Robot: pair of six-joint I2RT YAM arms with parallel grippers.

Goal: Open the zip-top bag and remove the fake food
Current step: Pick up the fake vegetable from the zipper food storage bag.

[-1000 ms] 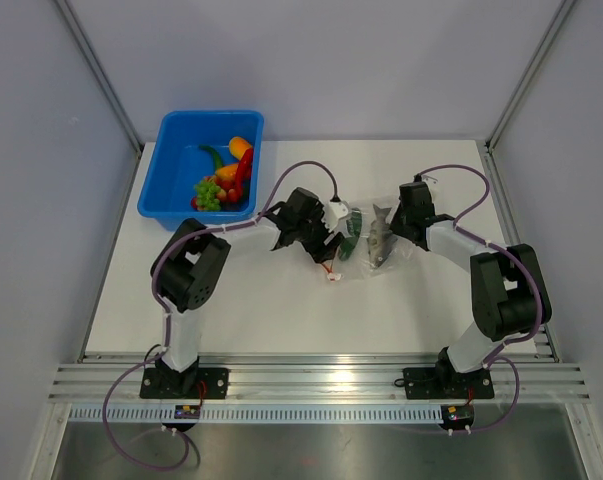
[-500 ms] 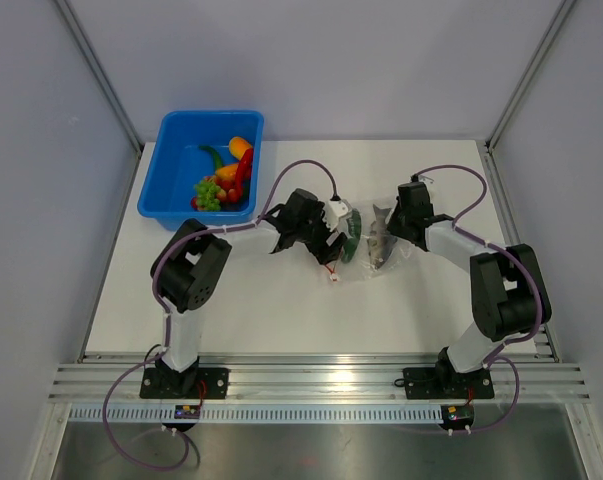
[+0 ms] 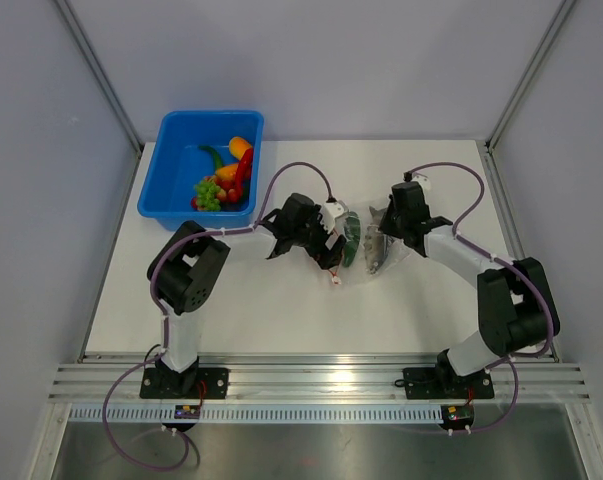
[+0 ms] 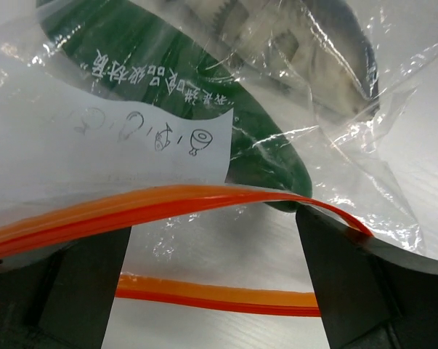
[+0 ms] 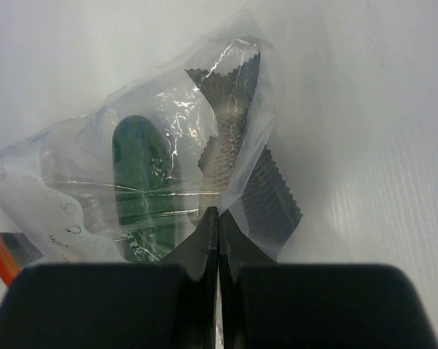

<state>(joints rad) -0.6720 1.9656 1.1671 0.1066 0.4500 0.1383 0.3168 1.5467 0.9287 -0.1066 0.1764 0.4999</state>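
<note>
The zip-top bag [image 3: 365, 246] lies mid-desk, a little toward the far edge. Its orange zip strip [image 4: 168, 203] is parted, so I judge the opening done. The green cucumber [image 4: 266, 149] and grey fish [image 5: 233, 138] sit inside, while other fake food [image 3: 221, 180] is in the blue tub [image 3: 177, 150] at the far left corner. My right gripper [image 5: 219, 218] pinches the bag's sealed end. My left gripper [image 4: 215, 240] is spread wide at the mouth, gripping nothing I can see. Emptying remains.
</note>
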